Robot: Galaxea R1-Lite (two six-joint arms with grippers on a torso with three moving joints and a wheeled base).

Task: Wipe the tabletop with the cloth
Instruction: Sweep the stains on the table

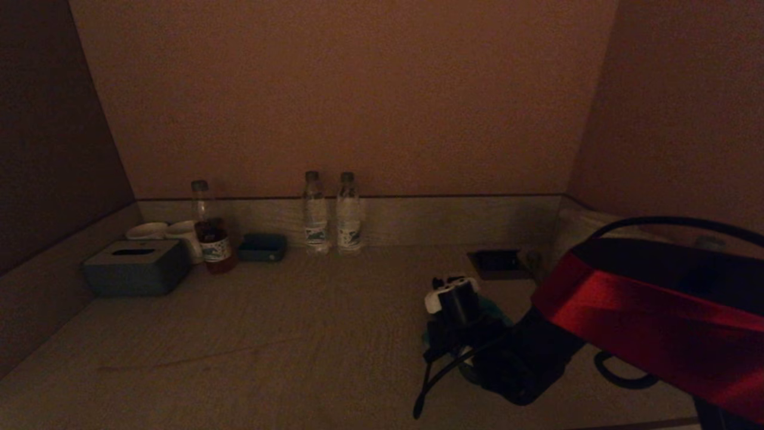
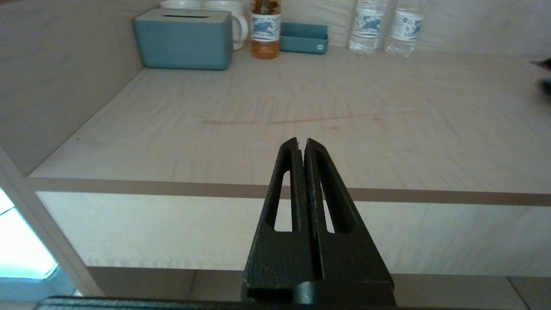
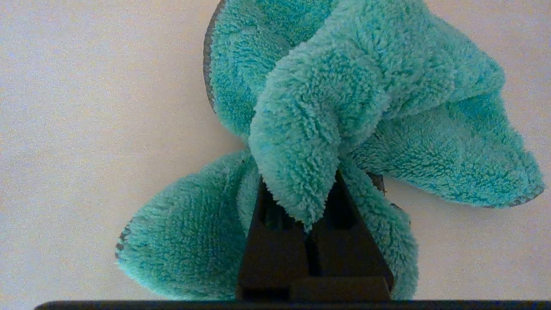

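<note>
Right wrist view is showing the teal cloth (image 3: 344,107) bunched into folds and lying on the pale tabletop (image 3: 86,129), with the right gripper (image 3: 308,215) pinching a thick fold between its fingers, so it is clamping the cloth. From the head camera, that arm is reaching down at the right of the counter, the cloth (image 1: 492,310) only peeking out beneath the wrist. The left gripper (image 2: 301,144) is hanging off the front edge of the tabletop, its fingers pressed together on nothing, idle.

Faint streaks (image 2: 310,120) are crossing the middle of the surface. At the back wall are standing two water bottles (image 1: 331,212), a tea bottle (image 1: 209,230), mugs (image 1: 173,233), a tissue box (image 1: 136,267) and a small tray (image 1: 262,246).

As I judge it, the crumpled cloth is offering little flat contact, so a stroke could skip the streaks. A wide sweep backward could also topple the bottles.
</note>
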